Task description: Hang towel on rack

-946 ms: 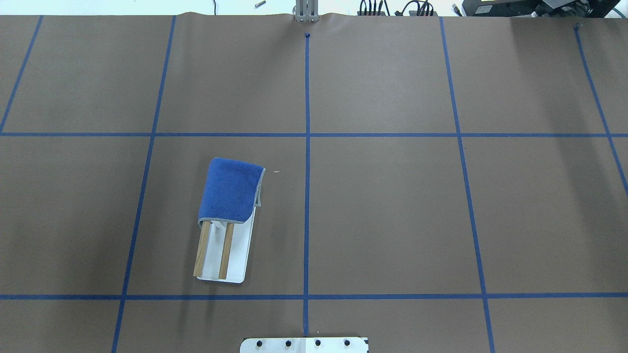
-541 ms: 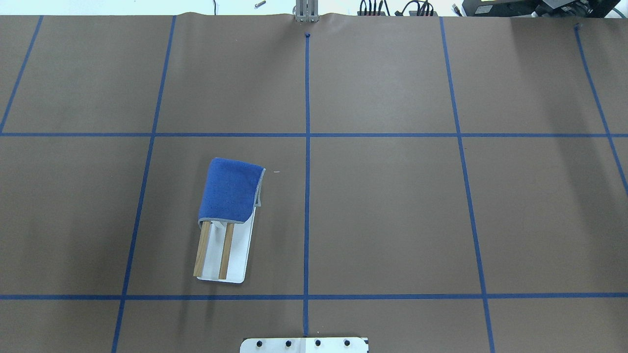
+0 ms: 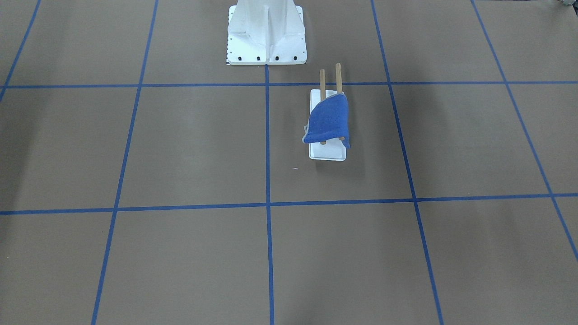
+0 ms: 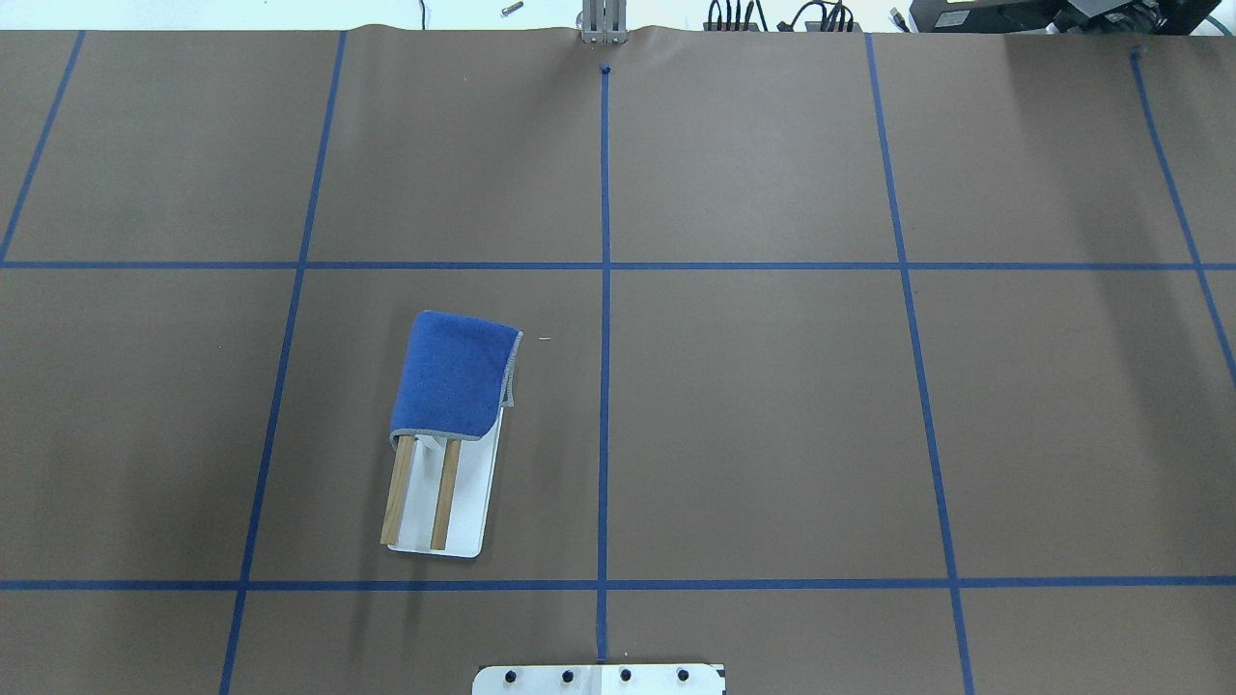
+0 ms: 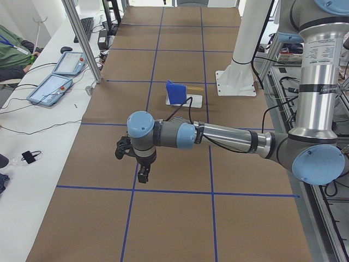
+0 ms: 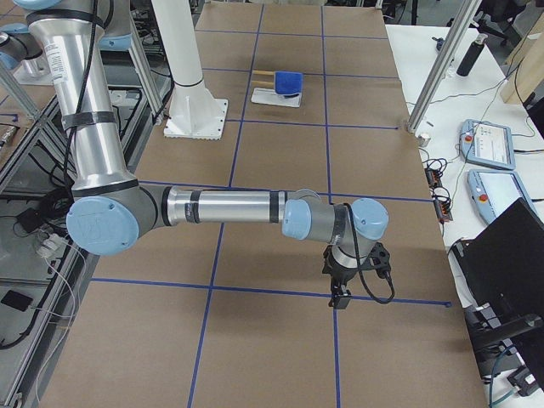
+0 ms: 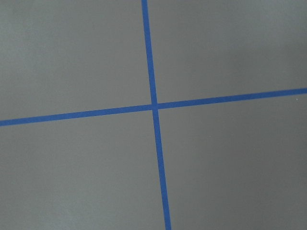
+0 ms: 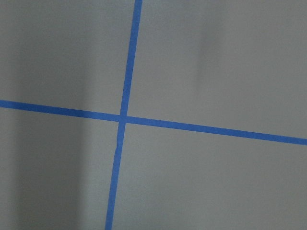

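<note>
The towel [image 4: 454,375] is lying draped across both wooden rods [image 4: 445,492] of the rack [image 4: 475,512], covering the rod ends farthest from the robot and leaving the near ends bare. In the front-facing view its edges are hanging down on either side of the rods, and the two rod tips are showing just under its hem. One grey-edged corner [image 4: 509,390] is drooping beside the white base. The rack is standing on the tabletop [image 4: 772,434] in the robot's left half, a short way in front of the white pedestal [image 3: 266,36]. Judging from this layout, the hanging step is appearing complete and the closing phase is in hand. The next move is calling for little more than confirming that the cloth is sitting securely, with a possible straightening of the drooping corner. The left arm [image 5: 218,134] and the right arm [image 6: 229,206] are reaching out over opposite ends of the tabletop, so both sets of jaws are hanging well apart from the towel. Each wrist camera is showing only bare surface and crossing blue tape [image 7: 154,106]. Whether the jaws are wide or narrow cannot be told from the side views.
</note>
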You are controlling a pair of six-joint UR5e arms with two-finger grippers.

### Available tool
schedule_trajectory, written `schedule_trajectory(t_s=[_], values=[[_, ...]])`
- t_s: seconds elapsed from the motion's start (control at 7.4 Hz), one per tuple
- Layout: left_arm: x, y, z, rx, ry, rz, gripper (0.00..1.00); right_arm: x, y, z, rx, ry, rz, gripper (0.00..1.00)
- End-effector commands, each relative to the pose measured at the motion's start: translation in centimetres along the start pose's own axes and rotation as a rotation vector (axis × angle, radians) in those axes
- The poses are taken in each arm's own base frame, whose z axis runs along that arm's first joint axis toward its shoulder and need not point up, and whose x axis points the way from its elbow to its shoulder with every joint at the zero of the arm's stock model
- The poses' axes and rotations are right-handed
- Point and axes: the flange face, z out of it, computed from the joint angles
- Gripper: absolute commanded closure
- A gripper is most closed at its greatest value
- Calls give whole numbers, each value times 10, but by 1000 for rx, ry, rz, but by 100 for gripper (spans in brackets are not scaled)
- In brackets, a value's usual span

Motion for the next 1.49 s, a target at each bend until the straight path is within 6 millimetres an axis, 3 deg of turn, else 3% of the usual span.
schedule_trajectory(t_s=[0.0, 0.41, 0.68, 1.35], values=[[1, 3, -2, 7, 8, 21, 2, -1, -1, -1, 2, 0, -1, 0], [-1, 5, 0, 3, 3, 18, 2, -5, 3, -6, 14, -1, -8, 0], [-4, 7, 2, -1, 1, 5, 2, -19, 18, -20, 46, 6, -29, 0], [-7, 14, 5, -7, 1, -4, 2, -15, 34, -11, 35, 4, -16, 0]])
